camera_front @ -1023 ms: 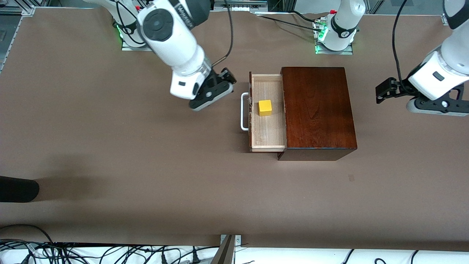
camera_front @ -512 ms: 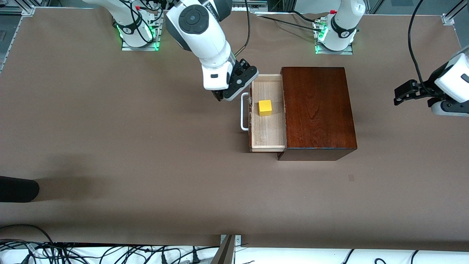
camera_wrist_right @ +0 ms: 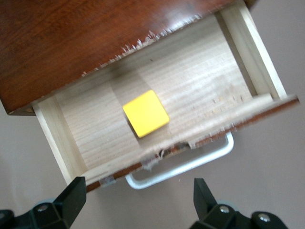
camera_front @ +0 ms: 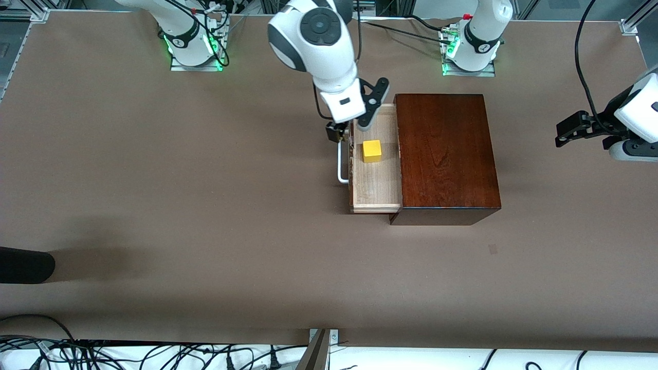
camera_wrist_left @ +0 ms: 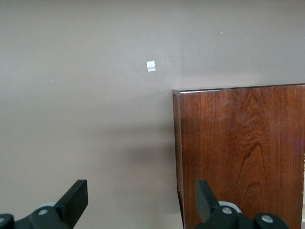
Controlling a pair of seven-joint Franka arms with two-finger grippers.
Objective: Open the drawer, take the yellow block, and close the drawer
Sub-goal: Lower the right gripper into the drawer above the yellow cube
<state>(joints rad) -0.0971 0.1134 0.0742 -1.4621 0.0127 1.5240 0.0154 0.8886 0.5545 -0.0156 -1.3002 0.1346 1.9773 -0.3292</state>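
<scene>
One step of three is done: the pale-wood drawer [camera_front: 376,174] stands pulled out, the small yellow cube [camera_front: 371,151] lies in it untaken beneath my wide-open right gripper [camera_front: 354,125], while my left gripper [camera_front: 586,134], also wide, waits over the table's left-arm end.

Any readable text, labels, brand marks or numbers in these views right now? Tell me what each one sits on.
None can be read.
Wooden box, drawer, yellow block: no lettering.
Small pale patch on the table: blank as far as it shows.
Left arm's base: a small round mark, too small to read.
</scene>
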